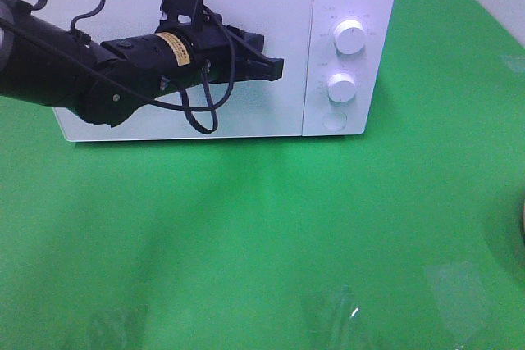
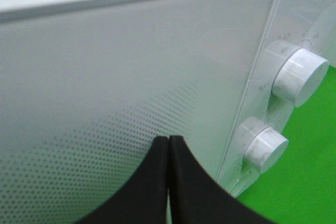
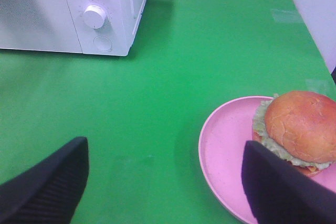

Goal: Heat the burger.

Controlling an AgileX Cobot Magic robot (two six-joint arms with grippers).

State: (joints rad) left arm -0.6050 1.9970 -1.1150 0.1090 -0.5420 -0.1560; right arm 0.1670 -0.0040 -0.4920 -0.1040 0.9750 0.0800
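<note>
The burger (image 3: pixel 302 127), with a tan-brown bun and green filling edge, lies on a pink plate (image 3: pixel 223 150) on the green table; it shows only in the right wrist view. My right gripper (image 3: pixel 165 145) hangs open just short of the plate, its black fingers (image 3: pixel 50 184) spread wide with nothing between them. The white microwave (image 1: pixel 246 6) stands at the back with its door shut. In front of that door, near its right side, my left gripper (image 1: pixel 276 69) is shut and empty, its fingertips (image 2: pixel 169 141) pressed together close to the dotted window.
The microwave's control panel has an upper knob (image 1: pixel 351 38), a lower knob (image 1: pixel 341 87) and a round button (image 1: pixel 335 121). A pale wall (image 3: pixel 315 9) borders the table on the right. A dark curved shape (image 1: pixel 522 227) shows at the right edge of the high view.
</note>
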